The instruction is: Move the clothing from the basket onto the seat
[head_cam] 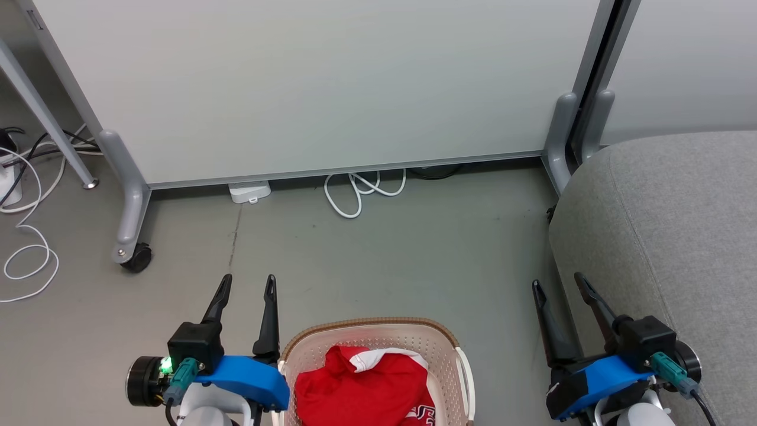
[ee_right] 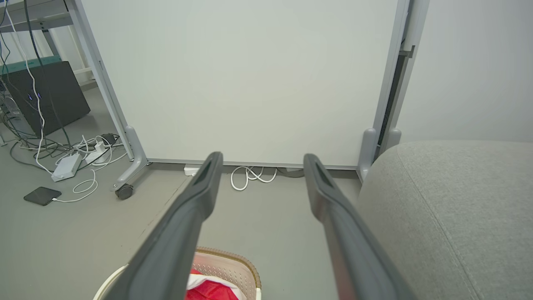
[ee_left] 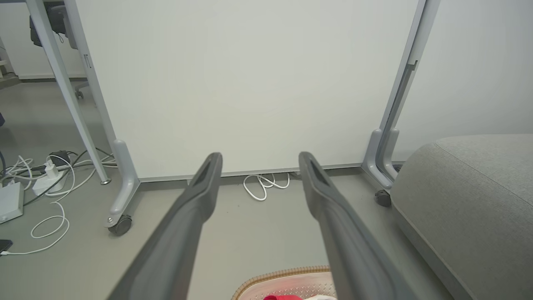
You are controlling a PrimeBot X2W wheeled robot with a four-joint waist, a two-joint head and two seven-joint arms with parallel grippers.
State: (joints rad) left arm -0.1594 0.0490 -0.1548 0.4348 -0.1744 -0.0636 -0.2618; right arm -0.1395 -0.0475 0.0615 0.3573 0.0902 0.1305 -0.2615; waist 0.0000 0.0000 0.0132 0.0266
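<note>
Clothing [head_cam: 361, 390], red with white trim, lies heaped inside the basket [head_cam: 414, 342]; the first pickup has not begun. Left of the basket hovers the left gripper [head_cam: 248, 283], fingers spread wide and empty. Right of the basket the right gripper [head_cam: 559, 283] gapes likewise, touching nothing. The seat [head_cam: 668, 225] stands further right. Next, likely: lower one gripper into the basket and pinch cloth.
</note>
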